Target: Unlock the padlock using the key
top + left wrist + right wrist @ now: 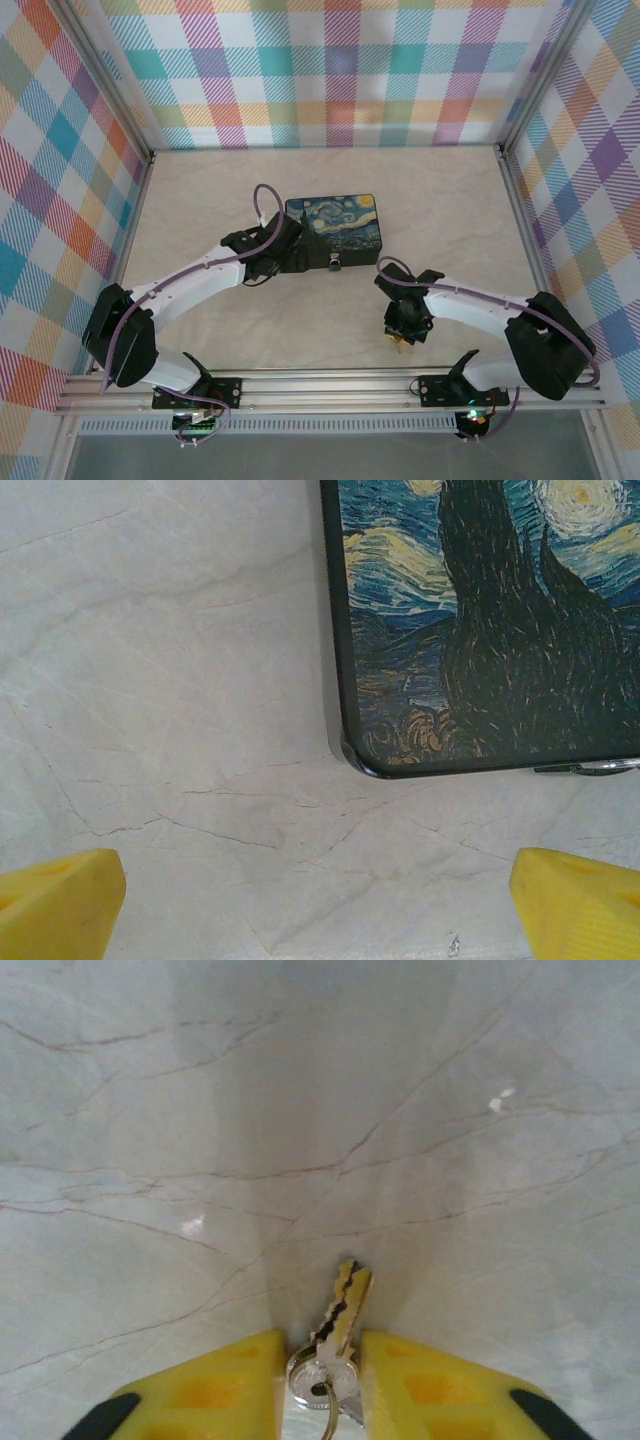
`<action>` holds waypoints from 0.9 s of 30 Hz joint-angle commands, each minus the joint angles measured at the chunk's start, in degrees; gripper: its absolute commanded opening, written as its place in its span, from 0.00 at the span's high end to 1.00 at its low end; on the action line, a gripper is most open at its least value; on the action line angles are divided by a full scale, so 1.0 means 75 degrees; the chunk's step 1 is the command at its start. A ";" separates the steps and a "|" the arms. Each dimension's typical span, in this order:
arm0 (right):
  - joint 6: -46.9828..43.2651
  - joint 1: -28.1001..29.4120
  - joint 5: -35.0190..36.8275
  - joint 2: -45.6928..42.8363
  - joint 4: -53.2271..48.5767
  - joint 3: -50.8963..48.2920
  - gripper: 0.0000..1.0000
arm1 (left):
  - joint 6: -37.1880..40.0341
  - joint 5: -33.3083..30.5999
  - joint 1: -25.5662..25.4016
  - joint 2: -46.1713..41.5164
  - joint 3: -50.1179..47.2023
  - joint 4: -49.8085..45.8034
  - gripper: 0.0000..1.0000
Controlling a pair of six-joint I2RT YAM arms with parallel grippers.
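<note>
Right wrist: R end effector (318,1365) is pinching key (344,1305) by bow, blade pointing fwd for insertion; L end effector (318,905) is gaping wide by box (480,630), prob. to brace it.

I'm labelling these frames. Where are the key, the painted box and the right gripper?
key (344,1308), right wrist view, on its toothed blade.
painted box (333,222), top view, middle of its lid.
right gripper (320,1342), right wrist view, midway between its yellow fingertips.

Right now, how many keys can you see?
1. The key is pinched between the right pincer's yellow fingers, blade pointing out over the marble table. A second one may hide behind it.
</note>
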 commanded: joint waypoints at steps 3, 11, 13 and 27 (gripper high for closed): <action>-0.0157 0.0055 0.0345 0.0583 0.0307 0.0214 0.78 | 0.0250 0.0040 -0.0095 -0.0125 0.0082 -0.0063 0.02; -0.2088 0.0049 0.0544 0.1183 0.0802 0.1479 0.82 | 0.0261 0.0090 -0.0095 -0.0127 0.0051 -0.0214 0.02; -0.2469 0.0066 0.0477 0.1232 0.0967 0.1606 0.81 | 0.0259 0.0083 -0.0094 -0.0145 0.0063 -0.0240 0.02; -0.4208 0.0028 0.0620 0.0632 0.0583 0.2040 0.71 | -0.0268 0.2586 0.0268 -0.0148 0.0066 0.0219 0.01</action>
